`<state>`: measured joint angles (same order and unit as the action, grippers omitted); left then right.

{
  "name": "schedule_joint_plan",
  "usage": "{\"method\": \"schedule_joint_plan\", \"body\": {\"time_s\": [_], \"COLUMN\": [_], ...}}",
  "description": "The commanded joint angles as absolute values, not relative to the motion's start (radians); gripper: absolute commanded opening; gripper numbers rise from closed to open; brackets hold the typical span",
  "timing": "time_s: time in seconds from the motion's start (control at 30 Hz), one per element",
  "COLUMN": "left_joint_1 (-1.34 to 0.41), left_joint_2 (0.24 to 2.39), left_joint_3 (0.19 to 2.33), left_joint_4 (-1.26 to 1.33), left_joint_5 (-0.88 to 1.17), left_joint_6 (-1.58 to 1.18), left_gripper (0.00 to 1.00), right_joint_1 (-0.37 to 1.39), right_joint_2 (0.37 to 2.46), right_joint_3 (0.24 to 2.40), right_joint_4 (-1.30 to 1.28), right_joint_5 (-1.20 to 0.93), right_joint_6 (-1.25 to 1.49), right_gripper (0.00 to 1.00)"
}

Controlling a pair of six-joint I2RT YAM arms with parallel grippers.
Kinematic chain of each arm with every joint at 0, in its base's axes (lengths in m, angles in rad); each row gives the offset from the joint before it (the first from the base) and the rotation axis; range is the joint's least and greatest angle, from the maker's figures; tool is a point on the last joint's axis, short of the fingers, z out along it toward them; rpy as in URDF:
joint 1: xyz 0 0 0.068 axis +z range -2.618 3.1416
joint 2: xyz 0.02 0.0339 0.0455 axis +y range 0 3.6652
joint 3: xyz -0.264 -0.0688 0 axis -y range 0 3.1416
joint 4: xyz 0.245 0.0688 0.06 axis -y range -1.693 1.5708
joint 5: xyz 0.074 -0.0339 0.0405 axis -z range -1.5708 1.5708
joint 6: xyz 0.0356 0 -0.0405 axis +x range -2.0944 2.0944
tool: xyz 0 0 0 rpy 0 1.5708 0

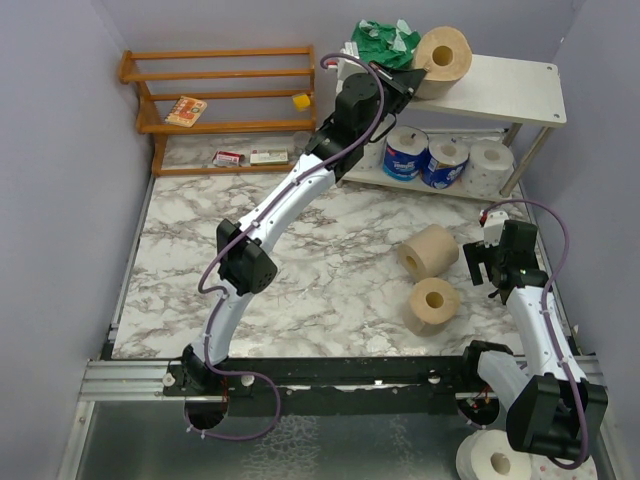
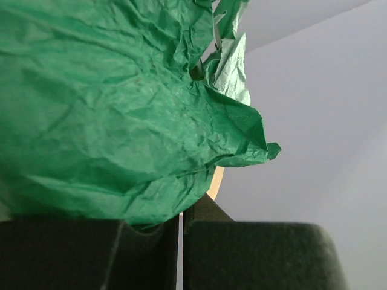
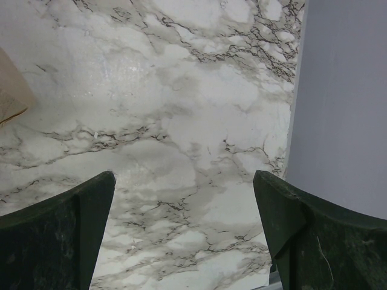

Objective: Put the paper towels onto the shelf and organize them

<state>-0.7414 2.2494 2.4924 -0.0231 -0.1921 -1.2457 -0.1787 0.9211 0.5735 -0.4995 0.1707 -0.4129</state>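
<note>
The white shelf (image 1: 520,85) stands at the back right. On its top board lie a green-wrapped pack (image 1: 383,42) and a tan roll (image 1: 443,58). My left gripper (image 1: 405,82) is shut between them. In the left wrist view the gripper (image 2: 181,220) has its jaws together, the green pack (image 2: 109,103) fills the frame above it, and a sliver of the tan roll (image 2: 215,181) shows behind. The lower tier holds two blue-wrapped rolls (image 1: 406,153) (image 1: 444,163) and a pale dotted roll (image 1: 490,160). Two tan rolls (image 1: 428,251) (image 1: 433,304) lie on the table. My right gripper (image 1: 487,262) is open and empty beside them (image 3: 184,178).
An orange-brown wooden rack (image 1: 225,72) with small boxes (image 1: 186,110) stands at the back left. A white roll (image 1: 493,462) lies below the table's near right corner. The right wall (image 3: 344,103) is close beside my right gripper. A tan roll edge (image 3: 9,90) shows in the right wrist view.
</note>
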Motion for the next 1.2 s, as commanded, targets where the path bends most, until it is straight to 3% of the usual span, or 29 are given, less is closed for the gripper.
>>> {"method": "schedule_joint_plan", "body": {"time_s": [0.0, 0.23, 0.37, 0.53, 0.83, 0.9, 0.97, 1.17], "left_joint_1": [-0.731, -0.725, -0.724, -0.725, -0.741, -0.755, -0.772, -0.789], "left_joint_2": [2.255, 2.267, 2.265, 2.256, 2.198, 2.156, 2.11, 1.896], "left_joint_3": [2.538, 2.53, 2.528, 2.525, 2.546, 2.553, 2.562, 2.503], "left_joint_4": [0.084, 0.113, 0.13, 0.167, 0.195, 0.187, 0.186, -0.17], "left_joint_5": [-0.211, -0.211, -0.225, -0.234, -0.193, -0.157, -0.072, 0.009], "left_joint_6": [-1.252, -1.258, -1.268, -1.243, -1.12, -1.027, -0.852, -0.439], "left_gripper": [0.0, 0.02, 0.35, 0.61, 0.68, 0.76, 0.96, 0.99], "right_joint_1": [-0.181, -0.181, -0.181, -0.181, -0.181, -0.181, -0.181, -0.181], "right_joint_2": [0.917, 0.921, 0.919, 0.921, 0.91, 0.908, 0.915, 0.905], "right_joint_3": [0.569, 0.568, 0.568, 0.569, 0.569, 0.567, 0.567, 0.606], "right_joint_4": [-0.476, -0.476, -0.476, -0.477, -0.472, -0.47, -0.469, -0.523], "right_joint_5": [0.16, 0.16, 0.16, 0.158, 0.172, 0.174, 0.175, 0.062], "right_joint_6": [-0.411, -0.411, -0.411, -0.412, -0.408, -0.405, -0.406, -0.504], "right_gripper": [1.0, 1.0, 1.0, 1.0, 1.0, 1.0, 1.0, 1.0]}}
